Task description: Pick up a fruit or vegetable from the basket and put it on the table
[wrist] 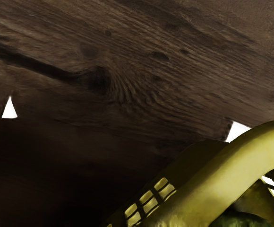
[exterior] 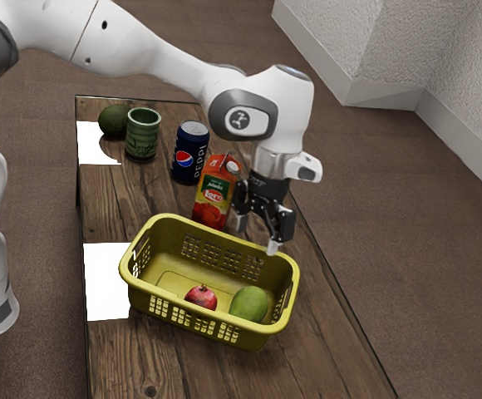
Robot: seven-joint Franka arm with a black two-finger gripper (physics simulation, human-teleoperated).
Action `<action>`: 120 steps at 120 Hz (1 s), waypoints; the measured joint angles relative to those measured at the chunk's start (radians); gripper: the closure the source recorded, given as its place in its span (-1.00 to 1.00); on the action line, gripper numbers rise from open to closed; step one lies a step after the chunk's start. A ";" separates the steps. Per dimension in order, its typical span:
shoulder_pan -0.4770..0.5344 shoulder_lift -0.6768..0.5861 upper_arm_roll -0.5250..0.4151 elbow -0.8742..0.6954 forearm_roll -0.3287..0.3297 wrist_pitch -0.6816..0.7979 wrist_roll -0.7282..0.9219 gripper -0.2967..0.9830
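Observation:
My gripper (exterior: 257,235) is open above the basket's far edge, in the exterior view, its two fingertips apart with nothing held. The yellow-green basket (exterior: 209,327) stands on the table (exterior: 328,341). Inside it lie a red pomegranate (exterior: 201,298) and, beside that, a green mango-like fruit (exterior: 248,304). In the wrist view the curved basket rim (wrist: 231,172) crosses the lower right, over the wooden table (wrist: 141,71). A dark green piece of fruit (wrist: 243,221) is partly visible inside the rim.
A juice carton (exterior: 213,195) stands close behind the basket, near my gripper. Farther back are a dark blue can (exterior: 190,154), a green cup (exterior: 143,135) and an avocado (exterior: 113,121). The table's long edge runs along the exterior view's right.

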 joint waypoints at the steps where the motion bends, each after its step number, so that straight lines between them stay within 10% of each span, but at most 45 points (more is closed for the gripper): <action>1: -0.004 -0.001 0.000 0.000 0.000 0.001 0.000 -0.54; 48: -0.138 -0.225 0.003 -0.160 -0.003 0.031 -0.050 -0.53; 104: -0.300 -0.202 0.005 -0.162 0.004 0.034 -0.116 -0.53; 120: -0.305 -0.200 0.064 -0.131 -0.095 0.035 -0.183 -0.53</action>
